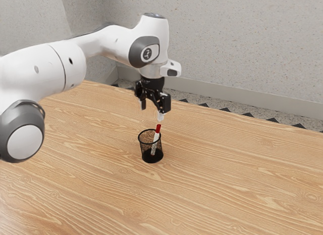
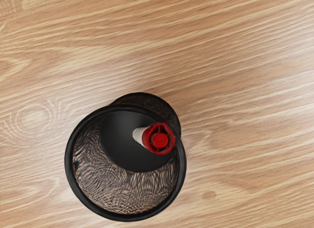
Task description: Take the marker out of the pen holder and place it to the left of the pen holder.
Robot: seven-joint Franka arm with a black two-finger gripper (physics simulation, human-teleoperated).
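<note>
Surface [image 1: 227,194]: wooden and flat, nearest at six o'clock of the exterior view, carrying the holder.
Pen holder [image 1: 146,151]: upright; its mesh looks light, so a push on the rim could probably tip or drag it.
Marker [image 1: 156,137]: inside the holder, tilted; if it is lifted without enough height, its lower end may catch the rim.
Red cap [image 1: 158,128]: above the rim, toward one o'clock in the exterior view; one finger seems almost over it, so a descent badly centred could press the cap down instead of gripping it.
Gripper [image 1: 152,112]: above the holder, at twelve o'clock from it in the exterior view; its fingers stand well apart and hold nothing.
Wall [image 1: 242,48]: farthest, toward two o'clock, no danger here, I think.
</note>
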